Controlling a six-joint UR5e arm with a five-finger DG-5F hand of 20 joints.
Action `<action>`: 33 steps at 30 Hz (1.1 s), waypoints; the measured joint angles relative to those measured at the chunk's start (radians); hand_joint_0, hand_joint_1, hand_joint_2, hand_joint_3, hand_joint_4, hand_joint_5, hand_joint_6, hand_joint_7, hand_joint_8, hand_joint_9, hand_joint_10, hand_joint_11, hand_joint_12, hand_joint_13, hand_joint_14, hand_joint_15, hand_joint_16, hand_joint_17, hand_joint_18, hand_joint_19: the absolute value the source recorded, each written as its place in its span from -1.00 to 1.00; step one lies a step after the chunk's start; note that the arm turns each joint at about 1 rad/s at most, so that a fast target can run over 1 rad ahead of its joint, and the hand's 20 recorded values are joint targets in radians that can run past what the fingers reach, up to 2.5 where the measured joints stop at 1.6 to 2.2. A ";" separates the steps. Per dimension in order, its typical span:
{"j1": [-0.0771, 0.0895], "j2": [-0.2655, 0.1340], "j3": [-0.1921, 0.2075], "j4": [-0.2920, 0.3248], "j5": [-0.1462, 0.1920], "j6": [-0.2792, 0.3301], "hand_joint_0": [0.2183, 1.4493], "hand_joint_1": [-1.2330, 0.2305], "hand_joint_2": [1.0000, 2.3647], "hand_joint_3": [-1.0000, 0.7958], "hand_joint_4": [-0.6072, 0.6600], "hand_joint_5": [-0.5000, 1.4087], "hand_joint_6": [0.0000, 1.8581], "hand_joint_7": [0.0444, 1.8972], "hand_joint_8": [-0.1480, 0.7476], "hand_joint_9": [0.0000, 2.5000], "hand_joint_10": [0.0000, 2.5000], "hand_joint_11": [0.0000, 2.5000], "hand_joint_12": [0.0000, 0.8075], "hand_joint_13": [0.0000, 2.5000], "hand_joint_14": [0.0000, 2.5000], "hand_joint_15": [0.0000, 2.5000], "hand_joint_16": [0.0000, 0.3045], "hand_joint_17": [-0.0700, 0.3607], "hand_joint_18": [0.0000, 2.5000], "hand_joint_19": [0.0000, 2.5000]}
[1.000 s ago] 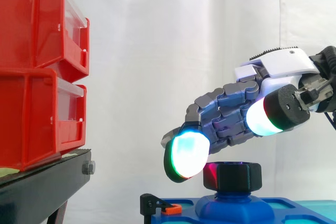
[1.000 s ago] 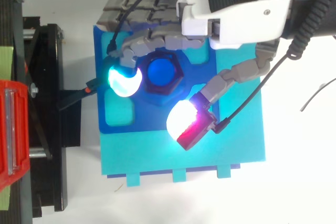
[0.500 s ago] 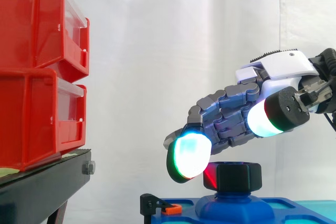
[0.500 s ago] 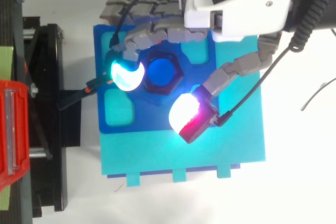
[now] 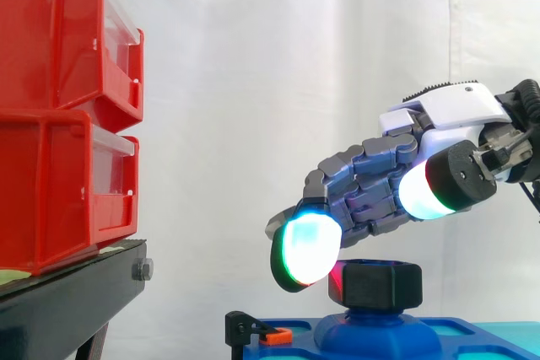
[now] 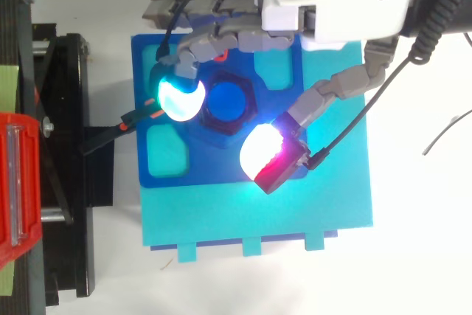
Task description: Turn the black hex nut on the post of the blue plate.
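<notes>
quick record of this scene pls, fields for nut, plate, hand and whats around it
nut: black hex nut, sitting on the blue post
plate: blue plate, on a cyan base
hand: hand curled over the nut, glowing fingertips apart, not gripping it
grip: none on the nut
surroundings: red bins stacked on a black stand, white curtain behind

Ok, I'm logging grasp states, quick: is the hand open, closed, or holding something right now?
Hand: open; it is poised over the black hex nut, but not holding it.
</notes>
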 measured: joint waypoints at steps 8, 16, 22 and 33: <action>-0.018 0.000 0.000 0.000 -0.024 -0.005 -0.66 -0.04 -1.00 -0.44 0.22 -0.74 -0.46 -0.07 -0.15 -1.00 -1.00 -1.00 -0.15 -1.00 -1.00 -1.00 -0.70 -0.20 -1.00 -1.00; -0.037 0.000 0.000 0.000 -0.044 -0.014 -0.66 -0.04 -1.00 -0.44 0.22 -0.74 -0.46 -0.08 -0.15 -1.00 -1.00 -1.00 -0.14 -1.00 -1.00 -1.00 -0.70 -0.20 -1.00 -1.00; -0.056 0.000 0.000 0.000 -0.069 -0.021 -0.66 -0.04 -1.00 -0.44 0.22 -0.74 -0.46 -0.08 -0.15 -1.00 -1.00 -1.00 -0.14 -1.00 -1.00 -1.00 -0.70 -0.20 -1.00 -1.00; -0.088 0.001 0.000 0.002 -0.108 -0.027 -0.66 -0.04 -1.00 -0.44 0.22 -0.74 -0.46 -0.08 -0.15 -1.00 -1.00 -1.00 -0.15 -1.00 -1.00 -1.00 -0.70 -0.20 -1.00 -1.00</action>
